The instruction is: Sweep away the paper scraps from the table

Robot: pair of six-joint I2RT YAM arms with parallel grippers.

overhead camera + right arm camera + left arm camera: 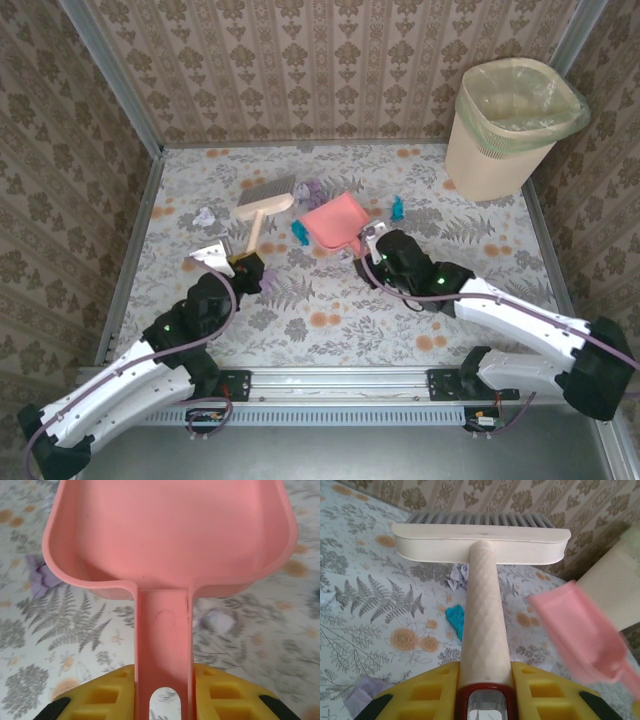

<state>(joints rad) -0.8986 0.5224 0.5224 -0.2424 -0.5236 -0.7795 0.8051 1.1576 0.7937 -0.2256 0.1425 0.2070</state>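
Observation:
My left gripper [245, 263] [485, 672] is shut on the cream handle of a brush [265, 198] [480, 542], whose bristled head points toward the back wall. Shut on the handle of a pink dustpan [335, 222] [167, 535] is my right gripper [372, 245] [162, 675], just right of the brush. Paper scraps lie on the table [470, 290]: a teal one [300, 232] [455, 620] between brush and dustpan, a purple one [313, 189] [459, 576] by the brush head, a white one [204, 215] to the left, and another teal one [398, 208] right of the dustpan.
A cream waste bin [510, 125] with a plastic liner stands at the back right corner. Patterned walls close the back and both sides, and a metal rail [340, 385] runs along the near edge. A purple scrap [362, 695] lies close to my left gripper.

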